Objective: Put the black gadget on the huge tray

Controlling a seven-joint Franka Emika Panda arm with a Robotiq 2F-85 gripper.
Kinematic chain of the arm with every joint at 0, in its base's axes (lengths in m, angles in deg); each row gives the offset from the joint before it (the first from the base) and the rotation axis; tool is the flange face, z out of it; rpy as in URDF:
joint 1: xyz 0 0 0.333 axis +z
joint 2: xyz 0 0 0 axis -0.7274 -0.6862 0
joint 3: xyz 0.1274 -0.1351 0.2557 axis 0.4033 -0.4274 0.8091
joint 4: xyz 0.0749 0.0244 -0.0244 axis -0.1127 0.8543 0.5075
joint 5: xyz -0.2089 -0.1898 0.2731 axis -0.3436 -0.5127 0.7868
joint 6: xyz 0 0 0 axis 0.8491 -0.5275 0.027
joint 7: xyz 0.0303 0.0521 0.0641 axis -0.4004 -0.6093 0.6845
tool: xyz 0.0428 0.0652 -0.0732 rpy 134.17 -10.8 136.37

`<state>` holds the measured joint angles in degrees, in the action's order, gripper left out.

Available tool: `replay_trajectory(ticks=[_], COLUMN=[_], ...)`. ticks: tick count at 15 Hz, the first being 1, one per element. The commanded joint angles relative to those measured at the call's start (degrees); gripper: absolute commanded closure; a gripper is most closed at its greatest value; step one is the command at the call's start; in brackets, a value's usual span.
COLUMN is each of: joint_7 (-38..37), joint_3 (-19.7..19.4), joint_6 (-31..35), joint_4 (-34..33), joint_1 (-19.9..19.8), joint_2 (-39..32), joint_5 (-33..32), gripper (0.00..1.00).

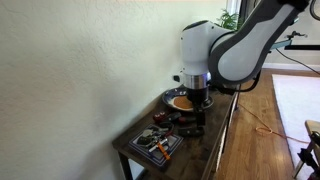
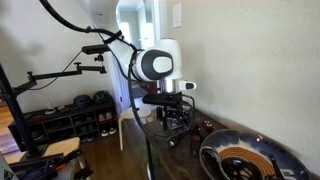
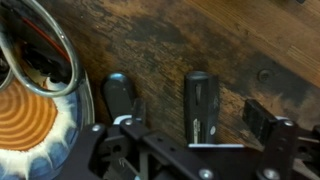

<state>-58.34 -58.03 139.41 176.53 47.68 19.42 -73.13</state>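
The black gadget [image 3: 198,100] is a slim, dark, oblong device lying flat on the worn wooden tabletop. In the wrist view my gripper [image 3: 191,104] is open, with one finger on each side of the gadget and a gap to both. The huge tray [image 3: 40,95], round and dark with a patterned rim and an orange-brown centre, lies just to the left of the gripper. In both exterior views the gripper [image 1: 197,97] [image 2: 173,118] hangs low over the table next to the tray [image 1: 172,97] [image 2: 243,160]. The gadget is a small dark shape just below the gripper in the first of those views.
A flat rectangular tray of colourful items [image 1: 155,144] sits at the near end of the narrow wooden table [image 1: 215,140]. The table stands against a pale wall [image 1: 80,70]. The small dark block [image 3: 262,76] to the right of the gadget is a finger of my gripper.
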Motion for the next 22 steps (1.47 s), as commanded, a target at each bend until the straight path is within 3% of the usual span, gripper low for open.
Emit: replay_trajectory(ticks=[1,18,19,22], joint_7=[0.19,3.99,4.22,4.52], joint_3=[0.37,3.33,3.38,3.25], joint_6=[-0.91,-0.85,-0.85,-0.65], joint_4=[-0.31,-6.73,-6.8,-6.82], joint_1=[0.0,-1.17,-1.25,-1.32], joint_2=[0.42,-7.18,-7.39,-7.68], joint_5=[1.07,6.38,6.54,6.58], gripper=[0.0,0.0,0.18,0.41])
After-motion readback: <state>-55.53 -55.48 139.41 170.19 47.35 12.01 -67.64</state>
